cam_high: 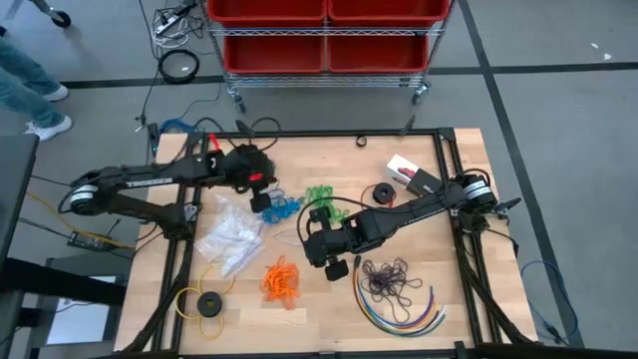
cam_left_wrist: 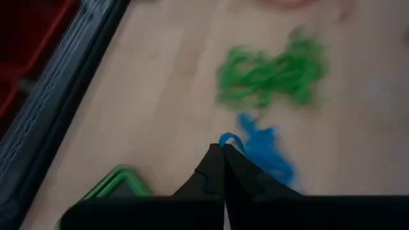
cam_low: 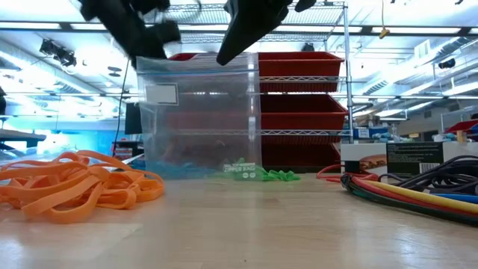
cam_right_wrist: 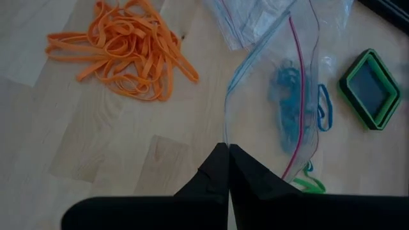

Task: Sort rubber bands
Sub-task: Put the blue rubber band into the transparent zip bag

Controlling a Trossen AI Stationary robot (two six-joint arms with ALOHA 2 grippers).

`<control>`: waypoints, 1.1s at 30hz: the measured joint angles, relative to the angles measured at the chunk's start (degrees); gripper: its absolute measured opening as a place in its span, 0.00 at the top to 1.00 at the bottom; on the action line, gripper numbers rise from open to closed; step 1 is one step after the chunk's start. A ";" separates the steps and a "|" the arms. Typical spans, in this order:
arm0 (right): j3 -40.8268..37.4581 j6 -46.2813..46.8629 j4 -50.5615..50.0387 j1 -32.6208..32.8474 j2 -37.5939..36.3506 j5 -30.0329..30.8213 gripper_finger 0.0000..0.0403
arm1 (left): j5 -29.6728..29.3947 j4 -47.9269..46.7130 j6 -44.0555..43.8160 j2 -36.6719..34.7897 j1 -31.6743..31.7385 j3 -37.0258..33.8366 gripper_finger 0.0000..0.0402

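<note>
My right gripper [cam_right_wrist: 227, 145] [cam_high: 317, 237] is shut on a clear zip bag [cam_right_wrist: 281, 70] [cam_low: 198, 112] near the table's middle. The bag stands upright, with blue rubber bands [cam_right_wrist: 286, 102] on the table behind it. My left gripper [cam_left_wrist: 223, 148] [cam_high: 261, 195] is shut on blue rubber bands [cam_left_wrist: 263, 152] just left of the bag. Green rubber bands [cam_high: 319, 192] [cam_left_wrist: 271, 71] lie farther back. Orange rubber bands [cam_high: 281, 281] [cam_right_wrist: 124, 46] and dark purple rubber bands [cam_high: 389, 279] lie near the front edge. My left gripper pinches a blue band loop [cam_left_wrist: 229, 138] between its shut fingertips, coming from above; the remaining blue strands lie in a pile on the table. My right gripper pinches the zip bag's top edge [cam_right_wrist: 225, 128] between both fingers from above. The bag hangs upright below it, its bottom [cam_low: 198, 173] on the table.
A heap of clear bags [cam_high: 229, 234] lies left of the middle. A yellow ring with a black disc [cam_high: 204, 302] is at the front left, multicoloured cables [cam_high: 404, 314] at the front right. A green-rimmed square tray [cam_right_wrist: 370, 88] sits beside the bag. A small box [cam_high: 409, 172] stands far right.
</note>
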 joint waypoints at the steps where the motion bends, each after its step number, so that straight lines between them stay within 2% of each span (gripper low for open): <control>1: 0.00 0.29 0.00 -0.16 0.00 -0.02 1.00 | 0.72 0.73 -0.42 -1.14 -0.76 0.53 1.00; 7: 0.00 2.65 -0.07 -1.36 -0.02 -2.96 1.00 | 2.87 2.89 -1.57 -4.43 -6.91 2.41 1.00; 16: 0.00 6.57 -0.31 -3.21 -0.02 -4.76 1.00 | 3.99 11.44 -3.73 -1.06 -15.39 2.69 1.00; 25: -0.02 7.00 -0.32 -3.88 -0.02 -5.87 1.00 | 0.50 13.56 -3.86 5.09 -18.74 2.69 1.00; 33: -0.02 7.07 -0.42 -4.05 -0.02 -5.81 1.00 | -1.13 15.49 -4.11 6.32 -21.31 2.71 1.00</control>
